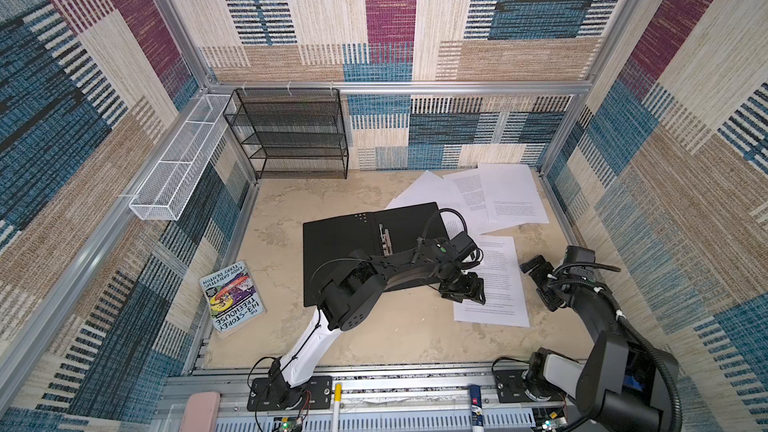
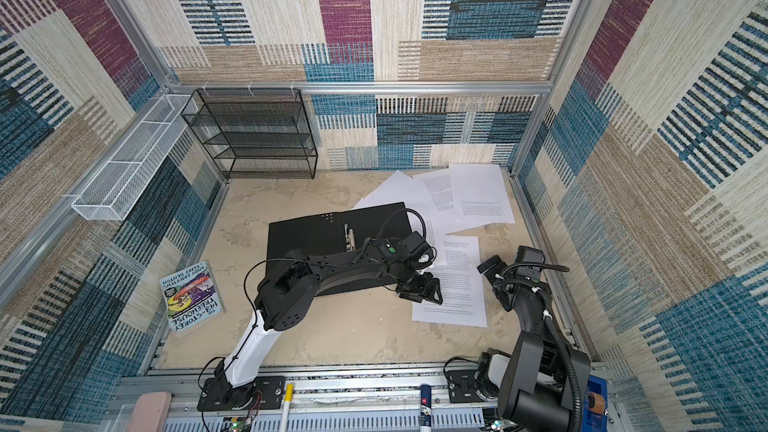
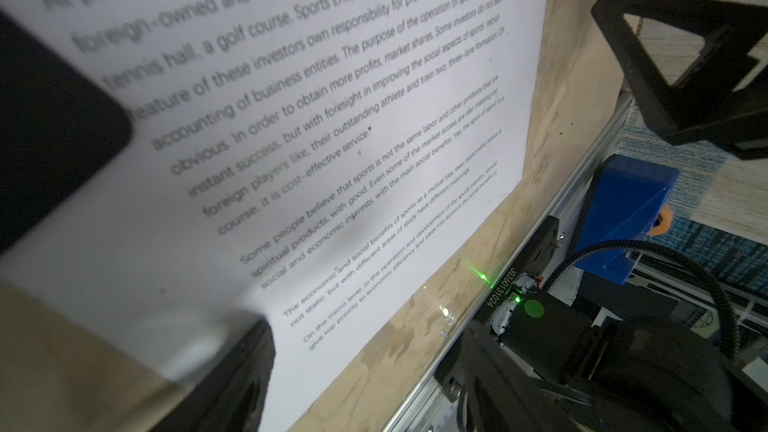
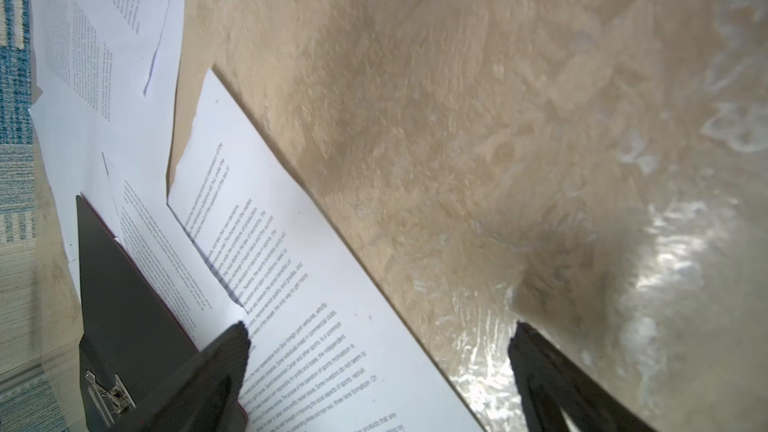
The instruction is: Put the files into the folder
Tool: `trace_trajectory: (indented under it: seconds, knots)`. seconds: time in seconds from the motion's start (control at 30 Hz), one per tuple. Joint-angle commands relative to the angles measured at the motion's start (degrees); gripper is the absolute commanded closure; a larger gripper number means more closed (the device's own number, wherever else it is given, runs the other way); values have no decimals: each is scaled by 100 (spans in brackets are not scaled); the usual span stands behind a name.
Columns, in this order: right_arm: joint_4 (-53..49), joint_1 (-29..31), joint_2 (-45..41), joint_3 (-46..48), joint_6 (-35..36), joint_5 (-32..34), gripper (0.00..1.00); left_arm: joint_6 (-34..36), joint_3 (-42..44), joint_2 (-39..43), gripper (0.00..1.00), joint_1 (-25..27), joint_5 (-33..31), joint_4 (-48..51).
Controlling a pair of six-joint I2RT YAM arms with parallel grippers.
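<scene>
My left gripper (image 1: 463, 295), released, hangs over the printed sheet (image 1: 503, 284) at three o'clock of the folder (image 1: 340, 251); a flat pinch could crumple it.

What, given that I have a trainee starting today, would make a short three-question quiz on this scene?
1. True or false: the folder lies open, black side up.
2. What is the left gripper over? A the book; B a printed sheet; C the rack.
3. Fill in: the jaws of the right gripper stand ____.
Key: 1 true; 2 B; 3 open.
</scene>
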State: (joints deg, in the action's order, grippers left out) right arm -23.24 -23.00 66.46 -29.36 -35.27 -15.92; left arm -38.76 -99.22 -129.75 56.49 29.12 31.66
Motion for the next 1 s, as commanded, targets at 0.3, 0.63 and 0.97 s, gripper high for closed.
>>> trace_trajectory:
  seconds: [0.3, 0.63, 0.97]
  knots:
    - [540, 174, 611, 203, 507, -971, 0, 288, 623, 258, 26, -190, -1119, 936]
    - [945, 794, 1359, 228, 432, -1029, 0, 413, 485, 165, 27, -212, -1106, 1041]
    - [1261, 1022, 1809, 214, 375, -1627, 0, 388, 497, 99, 27, -248, -1066, 1018]
